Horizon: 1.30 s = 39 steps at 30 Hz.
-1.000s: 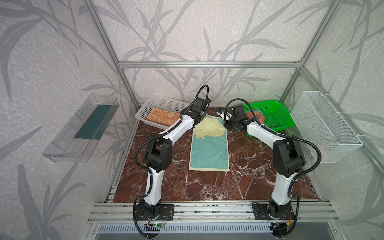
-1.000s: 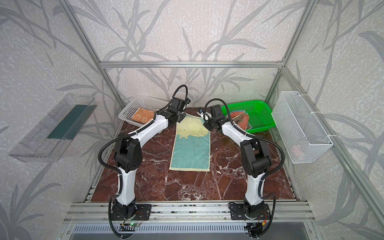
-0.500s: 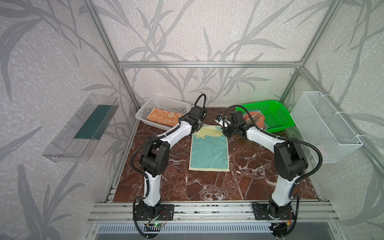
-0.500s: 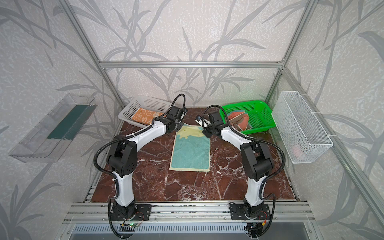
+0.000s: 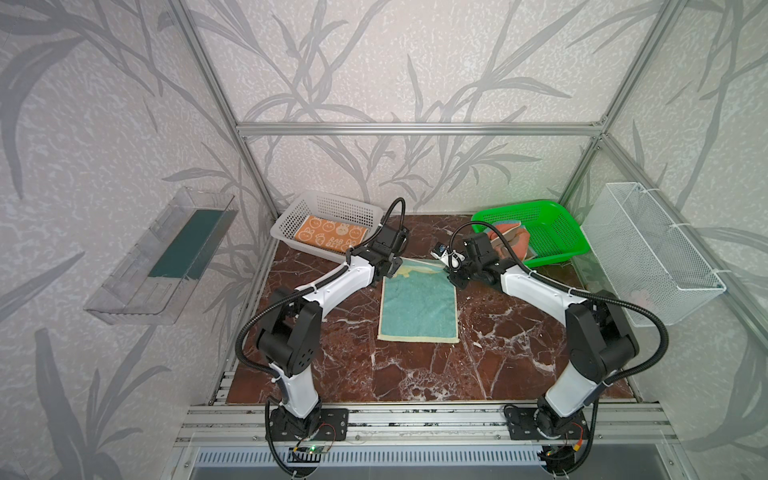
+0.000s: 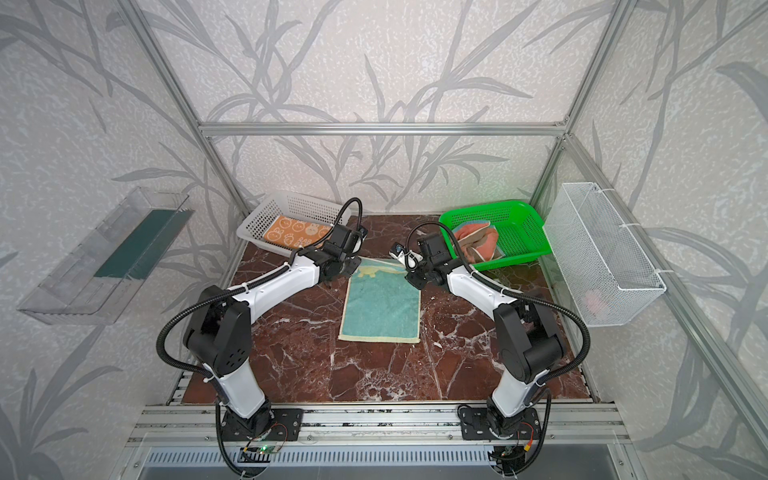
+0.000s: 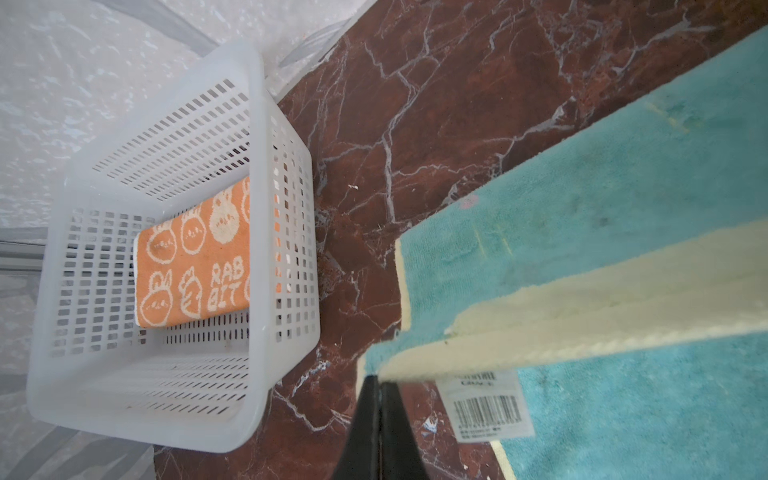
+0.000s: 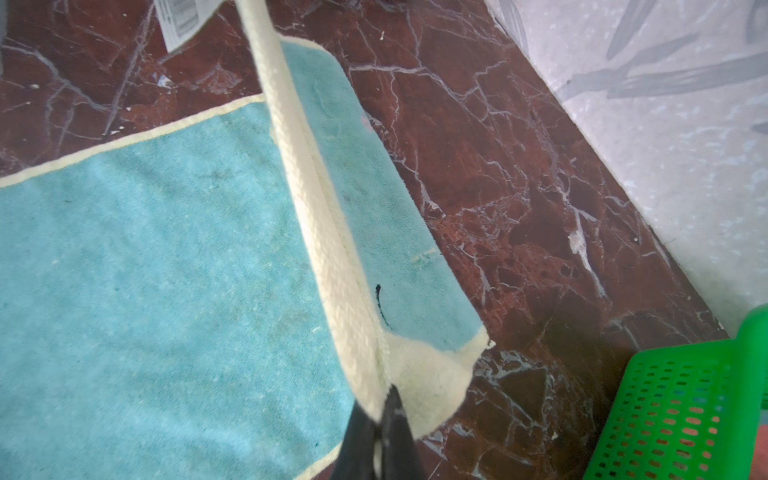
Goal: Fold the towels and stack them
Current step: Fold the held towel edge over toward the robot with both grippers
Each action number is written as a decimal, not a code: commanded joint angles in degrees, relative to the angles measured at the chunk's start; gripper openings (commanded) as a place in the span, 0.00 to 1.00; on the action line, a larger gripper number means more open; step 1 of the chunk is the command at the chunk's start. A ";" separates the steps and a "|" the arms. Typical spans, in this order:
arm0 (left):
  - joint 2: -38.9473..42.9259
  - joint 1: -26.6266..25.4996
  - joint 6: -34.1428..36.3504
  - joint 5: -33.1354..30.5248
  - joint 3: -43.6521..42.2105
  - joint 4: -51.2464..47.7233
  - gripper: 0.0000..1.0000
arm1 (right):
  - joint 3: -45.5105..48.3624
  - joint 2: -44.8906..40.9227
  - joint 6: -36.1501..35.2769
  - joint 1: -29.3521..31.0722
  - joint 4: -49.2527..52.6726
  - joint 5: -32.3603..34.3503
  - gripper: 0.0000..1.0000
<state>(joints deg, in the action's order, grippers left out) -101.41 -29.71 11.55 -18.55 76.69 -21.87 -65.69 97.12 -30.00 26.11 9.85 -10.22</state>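
So the pale yellow towel (image 5: 417,307) with the teal face lies in the middle of the marble surface (image 5: 415,374), and it's mid-fold. The left pincer (image 7: 379,380) is clenched on one far corner, and the right pincer (image 8: 380,399) is clamped on the other. The cream hem between them is lifted off the rest of the cloth, and a barcode tag (image 7: 492,409) dangles near the left corner. Beyond the towel on the left arm's side, the orange bunny towel (image 5: 328,235) sits already folded in the white basket (image 5: 286,226). Beyond it on the right arm's side, the salmon-pink towel (image 5: 513,241) is bunched up in the green basket (image 5: 557,232), so the job looks roughly a third done. To do this fold nicely, both arms should probably travel together at the same height toward the towel's near hem, with the lifted edge stretched straight so it doesn't sag or skew. Terry grips itself, so dragging low could rumple the bottom layer. Better to carry it over, line hem up with hem, set it down, and only then let go.
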 commanded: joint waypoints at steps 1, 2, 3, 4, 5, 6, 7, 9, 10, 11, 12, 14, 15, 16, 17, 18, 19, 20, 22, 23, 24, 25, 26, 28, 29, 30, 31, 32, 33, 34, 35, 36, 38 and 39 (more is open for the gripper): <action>3.30 -0.32 -2.36 -0.22 -2.01 -0.91 0.00 | 1.59 -2.63 0.14 0.84 3.39 -0.58 0.00; 3.58 -0.60 -2.56 -0.04 -2.38 -1.57 0.00 | 1.99 -2.96 0.03 1.04 4.15 -0.72 0.00; 3.76 -0.88 -3.02 0.23 -2.50 -2.49 0.00 | 2.35 -3.30 -0.14 1.19 4.89 -0.77 0.00; 3.89 -1.11 -3.78 0.26 -2.38 -3.75 0.00 | 2.56 -3.72 -0.22 1.35 5.90 -1.36 0.00; 3.99 -1.44 -4.52 0.27 -2.38 -4.91 0.00 | 2.68 -4.10 -0.16 1.43 6.99 -1.68 0.00; 4.14 -1.74 -4.94 0.16 -2.56 -5.62 0.00 | 2.84 -4.42 0.02 1.51 8.02 -1.90 0.00; 4.41 -2.14 -5.20 -0.11 -2.95 -6.22 0.00 | 3.02 -4.83 0.20 1.74 9.31 -2.25 0.00; 5.11 -3.18 -5.69 -0.74 -4.05 -6.76 0.00 | 3.29 -5.40 0.41 2.20 12.16 -2.25 0.00; 5.67 -3.69 -6.03 -0.77 -4.61 -6.98 0.00 | 3.45 -5.84 0.76 2.65 13.48 -1.63 0.00; 6.38 -4.17 -6.54 -0.79 -5.17 -7.17 0.00 | 3.94 -6.30 1.13 3.00 14.24 -1.07 0.00; 6.90 -4.45 -7.02 -0.75 -5.68 -7.37 0.00 | 4.41 -6.82 1.41 3.34 14.70 -0.71 0.00; 8.45 -5.22 -8.28 -0.61 -6.79 -7.90 0.00 | 5.89 -8.48 1.93 4.02 15.19 -0.39 0.00; 9.18 -5.48 -8.63 -0.64 -7.32 -8.10 0.00 | 6.55 -9.25 2.17 4.22 15.32 -0.55 0.00; 10.00 -5.77 -8.81 -0.50 -7.92 -8.39 0.00 | 7.16 -10.14 2.31 4.48 15.83 -0.74 0.00; 10.80 -6.04 -9.17 -0.43 -8.41 -8.82 0.00 | 7.76 -11.03 2.52 4.73 16.25 -0.82 0.00; 11.50 -6.35 -9.34 -0.12 -8.88 -9.10 0.00 | 8.30 -11.74 2.74 4.91 16.54 -0.77 0.00; 12.25 -6.59 -9.16 0.66 -9.53 -9.32 0.00 | 8.89 -12.47 2.88 5.06 17.11 -0.90 0.00; 13.03 -6.83 -9.40 1.09 -10.15 -9.42 0.00 | 9.33 -13.10 2.99 5.36 17.74 -0.79 0.00; 14.29 -7.32 -10.34 1.77 -11.38 -9.42 0.00 | 10.29 -14.08 3.32 5.70 18.44 -0.49 0.00; 14.95 -7.52 -10.83 2.10 -12.11 -9.41 0.00 | 10.82 -14.44 3.50 5.92 18.69 -0.71 0.00; 15.53 -7.65 -11.14 2.49 -12.68 -9.29 0.00 | 11.21 -14.67 3.82 6.08 18.79 -0.62 0.00; 16.17 -7.78 -11.41 3.02 -13.40 -9.08 0.00 | 11.58 -14.77 4.11 6.27 19.09 -0.74 0.00; 16.61 -7.94 -11.76 3.46 -14.06 -9.07 0.00 | 11.87 -14.77 4.23 6.41 19.43 -1.07 0.00; 17.21 -8.30 -12.54 3.95 -15.25 -8.94 0.00 | 12.32 -14.60 4.50 7.07 20.12 -0.93 0.00; 17.33 -8.50 -12.88 4.11 -15.73 -8.94 0.00 | 12.34 -14.36 4.59 7.41 20.64 -0.77 0.00; 17.37 -8.76 -13.20 4.17 -16.08 -9.05 0.00 | 12.34 -14.10 4.64 7.60 21.11 -0.74 0.00; 17.38 -9.07 -13.59 4.17 -16.42 -9.15 0.00 | 12.25 -13.85 4.83 8.01 21.70 -0.28 0.00; 17.49 -9.45 -13.95 4.19 -16.80 -9.18 0.00 | 12.25 -13.74 5.15 8.26 22.15 0.01 0.00; 17.67 -9.65 -14.30 4.21 -17.18 -9.24 0.00 | 12.34 -13.66 5.34 8.47 22.56 0.03 0.00; 17.80 -9.94 -14.57 4.21 -17.38 -9.31 0.00 | 12.34 -13.71 5.54 8.80 22.97 0.07 0.00; 18.06 -10.10 -14.83 4.16 -17.76 -9.34 0.00 | 12.34 -13.76 5.86 9.11 23.43 0.24 0.00; 18.30 -10.26 -15.04 4.14 -18.13 -9.33 0.00 | 12.41 -13.80 6.12 9.38 23.57 0.51 0.00; 18.84 -10.50 -15.49 4.02 -18.82 -9.25 0.00 | 12.76 -14.05 6.68 9.88 23.73 0.94 0.00; 19.12 -10.57 -15.50 3.82 -19.06 -9.25 0.00 | 12.95 -14.22 6.87 10.06 23.53 1.05 0.00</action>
<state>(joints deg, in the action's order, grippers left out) -84.99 -40.05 -1.69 -13.78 58.46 -29.91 -53.71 83.44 -24.60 35.59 30.44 -10.35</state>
